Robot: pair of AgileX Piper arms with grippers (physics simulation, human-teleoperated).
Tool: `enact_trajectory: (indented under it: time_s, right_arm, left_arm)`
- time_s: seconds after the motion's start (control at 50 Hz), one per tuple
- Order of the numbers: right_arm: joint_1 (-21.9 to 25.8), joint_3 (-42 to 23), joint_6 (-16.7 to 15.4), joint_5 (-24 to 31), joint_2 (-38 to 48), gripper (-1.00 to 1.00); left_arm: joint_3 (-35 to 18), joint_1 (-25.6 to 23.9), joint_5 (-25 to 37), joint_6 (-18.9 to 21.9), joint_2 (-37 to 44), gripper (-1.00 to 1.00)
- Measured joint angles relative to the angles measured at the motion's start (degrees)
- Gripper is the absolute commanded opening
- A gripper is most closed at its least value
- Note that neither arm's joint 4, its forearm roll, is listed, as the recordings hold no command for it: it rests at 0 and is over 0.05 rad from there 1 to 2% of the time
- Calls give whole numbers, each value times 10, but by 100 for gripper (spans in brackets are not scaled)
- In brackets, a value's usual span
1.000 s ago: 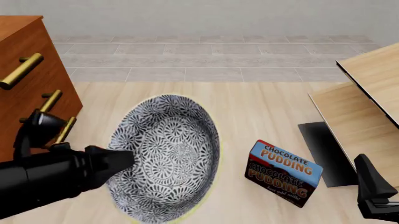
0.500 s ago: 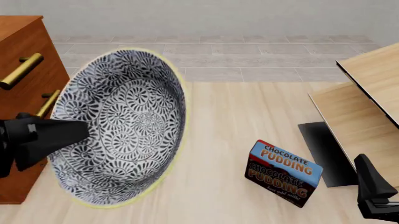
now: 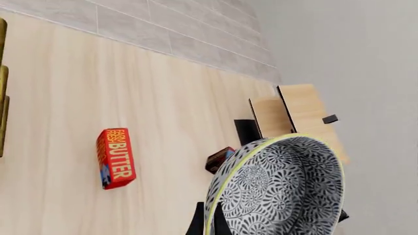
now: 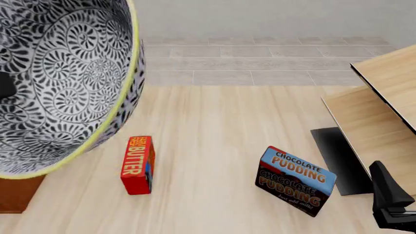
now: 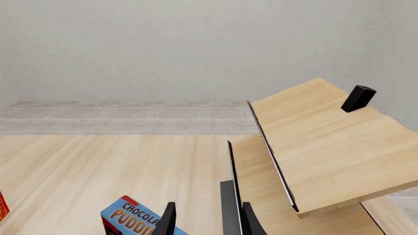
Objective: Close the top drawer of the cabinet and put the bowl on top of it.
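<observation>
Your left tool (image 3: 207,226) is clamped on the bowl (image 4: 62,83) rim, bowl lifted high at the left and tilted on edge. Cabinet (image 4: 19,192) sits to the left of it, top hidden, so level out before lowering. Right tool (image 5: 205,220) idles with fingers apart near the pudding box (image 4: 295,181), well away.

a plain pale grey wall (image 4: 273,17) stands behind a band of grey floor tiles (image 4: 260,63), which borders the light wood-grain table surface (image 4: 215,141), and pale light-wood furniture (image 4: 383,102) with dark-edged slanted panels occupies the right side under even, diffuse light.
</observation>
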State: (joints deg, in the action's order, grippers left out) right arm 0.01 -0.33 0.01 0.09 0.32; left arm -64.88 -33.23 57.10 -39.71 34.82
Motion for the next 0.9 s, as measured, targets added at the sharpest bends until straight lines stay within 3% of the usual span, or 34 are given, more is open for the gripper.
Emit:
enact_trajectory:
  time_s: [0.38,0.9]
  right_arm:
    - [0,0,0,0,0,100]
    - [0,0,0,0,0,100]
  left_arm:
    - [-136,60,80,4,19,-100]
    - [-239,150,123,1,48,-100]
